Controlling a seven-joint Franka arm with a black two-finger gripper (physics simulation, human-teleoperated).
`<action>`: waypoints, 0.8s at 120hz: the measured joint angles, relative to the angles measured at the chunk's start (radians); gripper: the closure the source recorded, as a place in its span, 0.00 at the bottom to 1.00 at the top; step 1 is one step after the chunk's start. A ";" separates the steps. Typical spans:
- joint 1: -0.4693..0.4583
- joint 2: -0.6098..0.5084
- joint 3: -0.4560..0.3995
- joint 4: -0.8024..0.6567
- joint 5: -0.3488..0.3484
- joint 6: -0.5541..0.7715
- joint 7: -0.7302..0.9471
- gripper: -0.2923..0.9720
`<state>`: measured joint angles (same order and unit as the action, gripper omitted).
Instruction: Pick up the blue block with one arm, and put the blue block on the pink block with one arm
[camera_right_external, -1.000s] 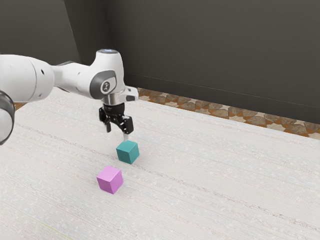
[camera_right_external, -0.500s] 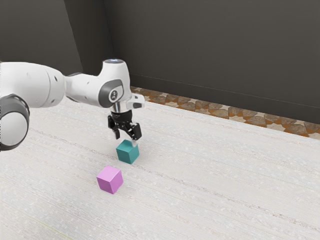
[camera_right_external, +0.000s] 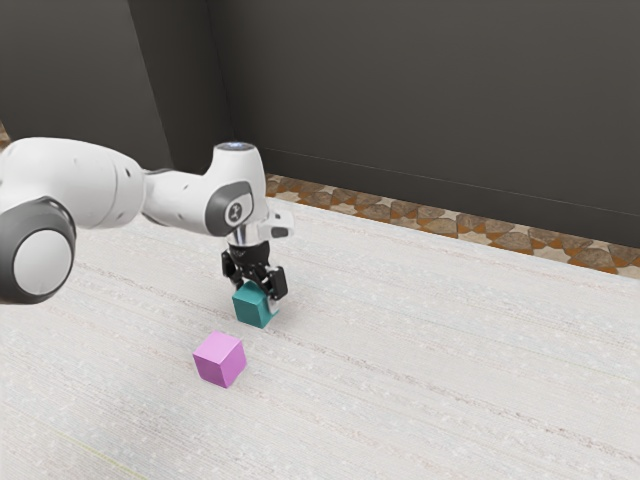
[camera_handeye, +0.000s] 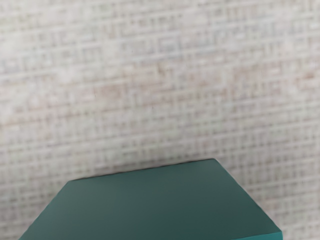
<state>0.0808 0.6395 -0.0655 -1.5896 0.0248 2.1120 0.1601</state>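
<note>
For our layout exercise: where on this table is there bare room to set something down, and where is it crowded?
Free: the table to the exterior view's right of the blue block, and the strip in front of the pink block. Crowded: at the blue block, under the pincer, with the pink block close by.

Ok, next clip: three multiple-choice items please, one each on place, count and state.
1. The black two-finger pincer is: A right over the small teal-blue cube; B far off to one side of it; C high above it.
2. Cubes on the pale woven tabletop: A one; B two; C three.
3. The small pink cube is: A bare on top; B carrying the teal-blue cube; C lifted.
Key: 1A, the pincer sits at the teal-blue cube's top; 2B, one teal-blue, one pink; 3A, the cubes stand apart.
</note>
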 joint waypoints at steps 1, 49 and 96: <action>0.000 0.001 0.000 0.000 0.000 0.001 0.000 0.23; 0.000 0.006 0.001 -0.001 -0.006 0.011 0.004 0.40; -0.037 -0.145 0.009 -0.092 -0.014 0.013 -0.001 0.47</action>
<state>0.0441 0.4941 -0.0569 -1.6819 0.0104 2.1254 0.1586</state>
